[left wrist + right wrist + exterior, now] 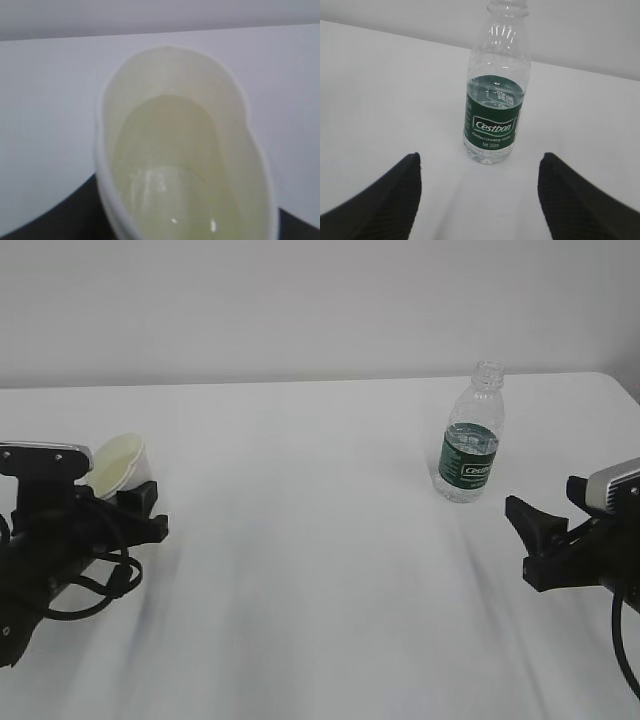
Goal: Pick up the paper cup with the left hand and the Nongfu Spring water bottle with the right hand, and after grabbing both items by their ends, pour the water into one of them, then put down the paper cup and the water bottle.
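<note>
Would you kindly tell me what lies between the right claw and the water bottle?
Only bare white table; the right wrist view shows nothing between right claw and bottle.

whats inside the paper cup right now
The left wrist view looks into the paper cup: a little clear water glints at the bottom. The lowest part is cut off, so its depth can't be told.

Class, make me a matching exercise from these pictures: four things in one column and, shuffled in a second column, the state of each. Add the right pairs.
Things:
1. paper cup
2. water bottle
3. right gripper
4. table

States:
A. upright, capless, partly full
B. open, holding nothing
C. white, carrying the bottle
D. tilted, squeezed oval in the left gripper

Pairs: 1-D, 2-A, 3-B, 4-C
</note>
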Available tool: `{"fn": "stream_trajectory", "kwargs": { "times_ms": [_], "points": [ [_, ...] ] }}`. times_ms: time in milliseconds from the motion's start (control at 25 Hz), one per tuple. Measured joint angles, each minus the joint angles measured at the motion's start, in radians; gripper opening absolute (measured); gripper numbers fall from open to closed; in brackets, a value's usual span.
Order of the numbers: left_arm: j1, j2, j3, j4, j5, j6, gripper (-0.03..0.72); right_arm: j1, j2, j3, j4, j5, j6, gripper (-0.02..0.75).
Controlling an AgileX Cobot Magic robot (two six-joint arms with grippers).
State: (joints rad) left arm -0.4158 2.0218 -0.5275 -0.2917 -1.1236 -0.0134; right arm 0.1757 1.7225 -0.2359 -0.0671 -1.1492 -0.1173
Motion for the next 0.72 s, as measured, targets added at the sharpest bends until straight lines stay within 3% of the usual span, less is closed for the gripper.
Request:
{"fn": "stream_trajectory", "kwargs": {
  "times_ms": [240,720],
  "points": [
    [0.000,0.000,0.000,-0.085,0.000,0.004,0.382,0.000,0.000,0.000,0.000,0.000,0.000,0.554],
    [0.068,0.036,0.000,-0.080,-0.002,0.004,0.382,0.000,0.000,0.000,0.000,0.000,0.000,0.554]
  ]
}}
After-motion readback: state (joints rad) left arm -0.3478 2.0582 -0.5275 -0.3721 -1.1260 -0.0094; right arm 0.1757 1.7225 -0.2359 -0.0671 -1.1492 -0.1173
